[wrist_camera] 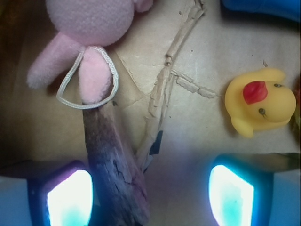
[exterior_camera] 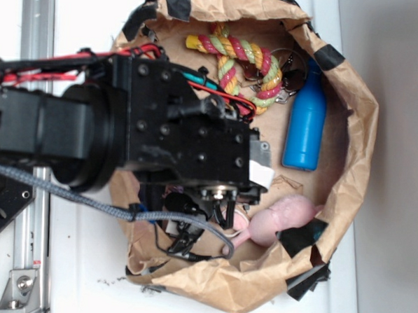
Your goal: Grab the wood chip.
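Hovering with jaws apart over the wood chip (wrist_camera: 115,165).
The chip lies close by one finger (wrist_camera: 69,197), touching the pink plush toy (wrist_camera: 89,42); closing may clip only its edge, or apparently snag the toy's loop (wrist_camera: 87,77).

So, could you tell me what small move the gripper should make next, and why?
Probably a small sideways shift toward the dark brown, rough sliver of wood. In the wrist view it lies just inside the one finger, not centred between the open fingers, with its far end touching the pink plush toy. Centre first, then descend.
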Controlling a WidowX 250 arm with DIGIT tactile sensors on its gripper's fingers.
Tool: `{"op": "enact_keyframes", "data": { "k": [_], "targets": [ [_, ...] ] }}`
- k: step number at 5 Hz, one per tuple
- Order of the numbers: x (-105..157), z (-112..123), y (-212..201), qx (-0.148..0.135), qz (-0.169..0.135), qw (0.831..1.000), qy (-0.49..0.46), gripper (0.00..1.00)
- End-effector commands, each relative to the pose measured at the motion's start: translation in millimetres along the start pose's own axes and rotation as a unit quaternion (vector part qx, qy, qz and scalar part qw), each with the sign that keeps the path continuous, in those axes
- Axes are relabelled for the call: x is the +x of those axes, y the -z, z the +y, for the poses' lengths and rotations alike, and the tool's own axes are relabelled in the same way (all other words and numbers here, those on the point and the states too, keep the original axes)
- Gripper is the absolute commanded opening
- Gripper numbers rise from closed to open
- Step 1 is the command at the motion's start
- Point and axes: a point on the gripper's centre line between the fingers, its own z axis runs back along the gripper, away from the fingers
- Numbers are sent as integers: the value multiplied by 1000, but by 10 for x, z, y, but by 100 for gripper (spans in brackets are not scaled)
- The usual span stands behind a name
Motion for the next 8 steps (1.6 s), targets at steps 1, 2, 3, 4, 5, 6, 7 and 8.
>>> {"op": "enact_keyframes", "data": {
  "k": [1, 2, 3, 4, 5, 6, 7, 8],
  "targets": [
    [63, -324, 150, 11, -11, 999, 32, 100],
    [81, -311, 230, 2, -4, 1000, 24, 100],
    [93, -315, 294, -5, 5, 1000, 16, 71],
    [72, -294, 268, 1, 5, 1000, 3, 0],
    [40, -271, 146, 3, -12, 1000, -6, 0],
    [0, -220, 18, 11, -27, 999, -19, 0],
    [-186, 7, -487, 35, -99, 991, -87, 0],
    [-346, 184, -980, 34, -143, 979, -138, 0]
  ]
}}
